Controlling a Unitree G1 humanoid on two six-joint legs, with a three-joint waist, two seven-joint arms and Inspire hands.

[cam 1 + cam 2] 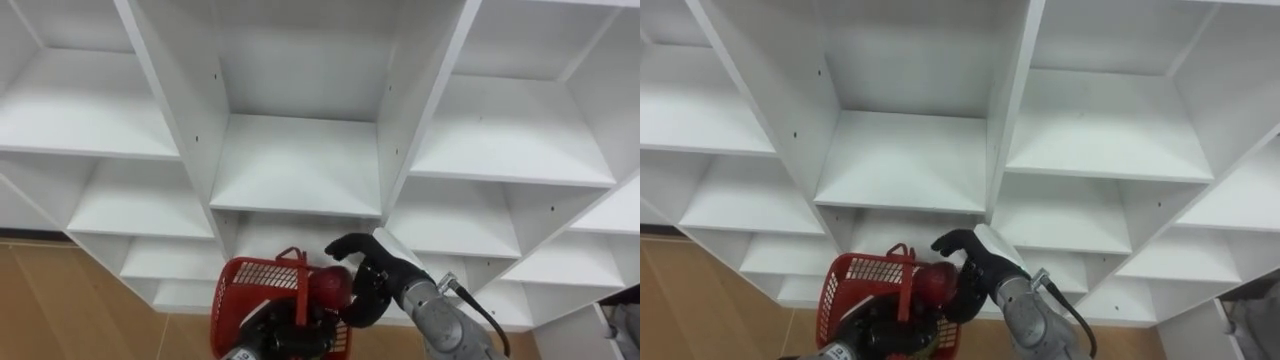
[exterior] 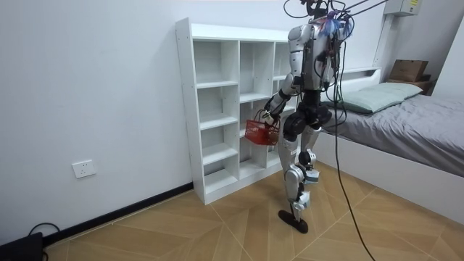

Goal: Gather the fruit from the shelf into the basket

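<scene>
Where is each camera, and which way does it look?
Left eye view: on the robot's head, looking down at the white shelves; its right hand grips a red fruit by the red basket its left hand holds.
Right eye view: beside it, same look, same hands.
Room view: off in the room, facing the whole robot at the shelves.
Shared: all three show shelves and basket.

The white open-fronted shelf unit (image 2: 185, 109) stands on the wood-patterned floor (image 2: 217, 225) against the wall. Its middle board (image 1: 297, 165) lies just above the fingers (image 1: 345, 245) of the right hand (image 1: 385, 278); a lower compartment opens right behind them.
</scene>
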